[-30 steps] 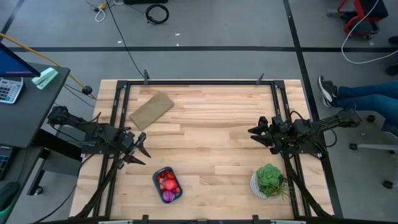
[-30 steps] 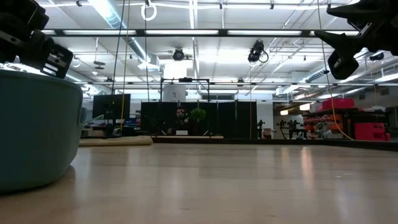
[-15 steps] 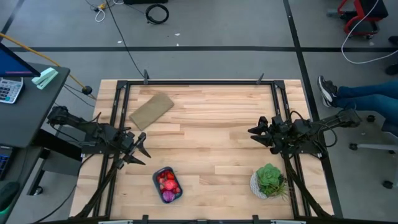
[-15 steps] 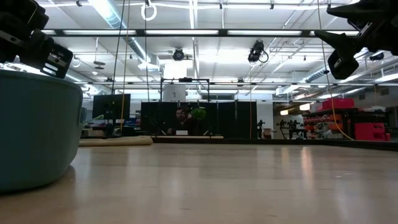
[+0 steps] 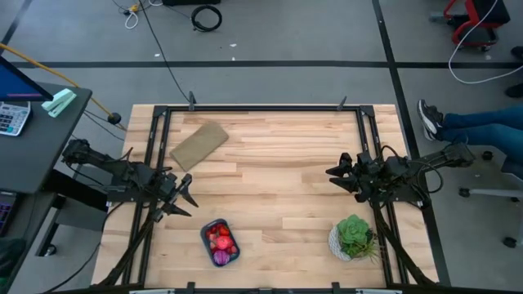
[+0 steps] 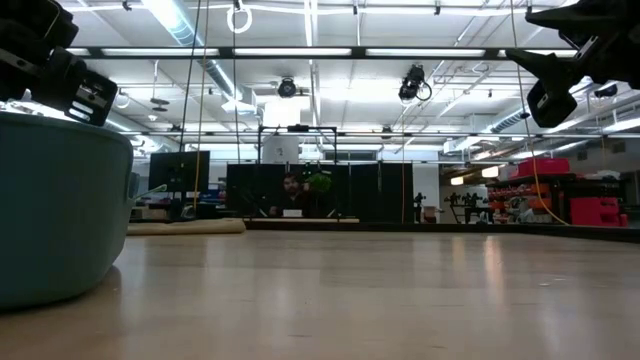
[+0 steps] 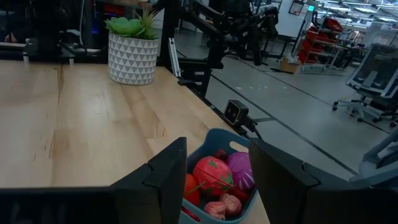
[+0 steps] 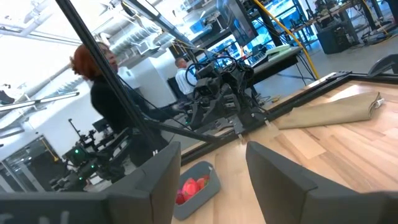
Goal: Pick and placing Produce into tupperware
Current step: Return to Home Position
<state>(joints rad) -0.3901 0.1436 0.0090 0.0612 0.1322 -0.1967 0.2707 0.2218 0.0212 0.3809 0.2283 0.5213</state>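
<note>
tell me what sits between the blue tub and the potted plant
Nothing. In the high view, only bare table lies between the tub and the plant.

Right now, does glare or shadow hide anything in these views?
High view: even light, produce in the bin shows plainly. Low view: ceiling lights leave a sheen on the table; the bin's wall is dark. Right wrist view: ceiling blown out white.
</note>
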